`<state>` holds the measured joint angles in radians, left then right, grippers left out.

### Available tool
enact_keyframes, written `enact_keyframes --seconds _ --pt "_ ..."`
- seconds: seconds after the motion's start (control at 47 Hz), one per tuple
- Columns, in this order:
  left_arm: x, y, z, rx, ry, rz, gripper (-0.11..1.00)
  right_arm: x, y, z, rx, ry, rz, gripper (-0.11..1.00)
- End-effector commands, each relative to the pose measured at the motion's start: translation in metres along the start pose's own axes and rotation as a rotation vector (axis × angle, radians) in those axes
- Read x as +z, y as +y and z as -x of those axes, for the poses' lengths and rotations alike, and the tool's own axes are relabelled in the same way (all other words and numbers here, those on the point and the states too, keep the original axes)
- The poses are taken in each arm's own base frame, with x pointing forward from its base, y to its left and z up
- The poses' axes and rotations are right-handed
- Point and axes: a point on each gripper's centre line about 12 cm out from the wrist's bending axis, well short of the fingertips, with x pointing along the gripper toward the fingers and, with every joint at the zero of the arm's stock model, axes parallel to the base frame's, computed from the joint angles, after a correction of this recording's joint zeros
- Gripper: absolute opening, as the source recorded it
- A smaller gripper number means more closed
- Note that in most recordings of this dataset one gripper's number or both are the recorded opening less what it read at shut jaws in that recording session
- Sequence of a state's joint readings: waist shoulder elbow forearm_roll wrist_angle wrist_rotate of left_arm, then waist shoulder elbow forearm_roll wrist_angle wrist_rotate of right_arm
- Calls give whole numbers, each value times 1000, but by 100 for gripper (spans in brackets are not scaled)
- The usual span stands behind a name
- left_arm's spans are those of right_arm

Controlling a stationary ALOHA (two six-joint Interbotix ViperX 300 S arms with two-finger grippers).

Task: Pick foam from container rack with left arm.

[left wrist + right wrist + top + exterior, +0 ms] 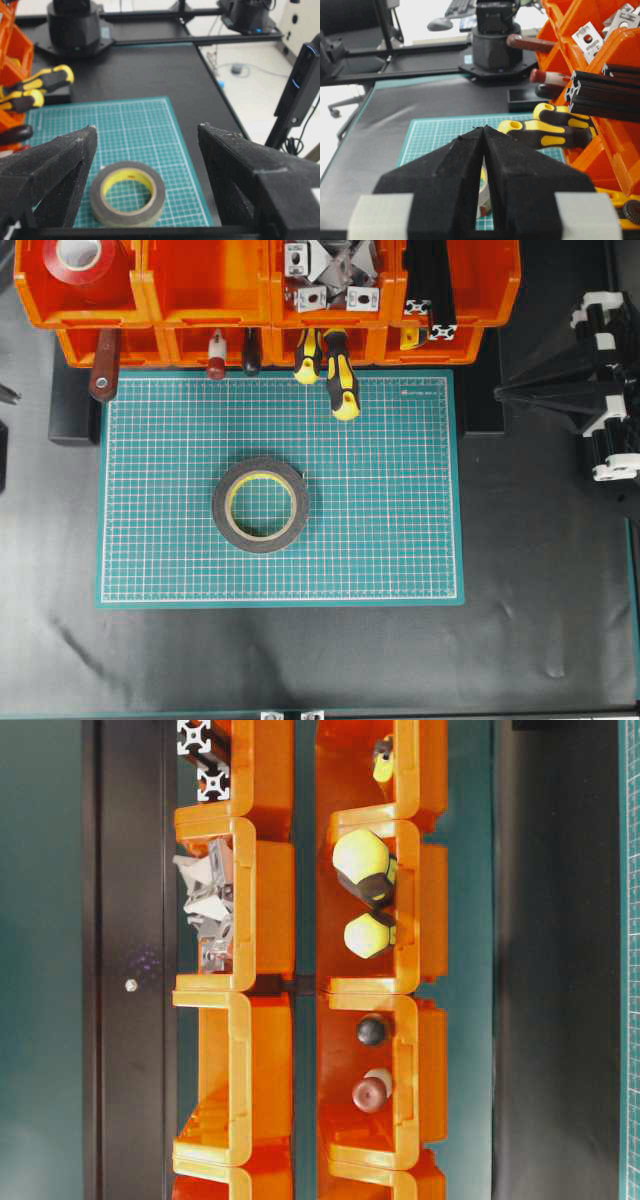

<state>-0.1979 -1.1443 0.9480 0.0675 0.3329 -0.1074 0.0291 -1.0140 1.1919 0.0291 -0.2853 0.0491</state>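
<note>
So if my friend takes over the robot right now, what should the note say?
Left gripper: open, empty, with the foam tape roll lying between and beyond its fingers in the wrist view.
Right gripper: shut, holding nothing, parked at the right side.
The foam tape roll lies flat on the green cutting mat, in front of the orange container rack. The red tape roll sits in the rack's top left bin.
Done: the foam is out of the rack and on the mat.
Left: nothing is gripped now; judging by this, either pull the left arm away or re-grip if the foam must go elsewhere.
</note>
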Motion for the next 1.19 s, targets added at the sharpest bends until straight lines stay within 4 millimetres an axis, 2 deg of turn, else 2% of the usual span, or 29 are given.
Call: enact_keyframes --seconds 0.0,1.17 --pt "5 0 0 -1 -17 2 78 9 1 -1 3 -27 -3 0" --pt "-12 1 -4 2 15 -3 78 6 1 -1 3 -18 -3 0"
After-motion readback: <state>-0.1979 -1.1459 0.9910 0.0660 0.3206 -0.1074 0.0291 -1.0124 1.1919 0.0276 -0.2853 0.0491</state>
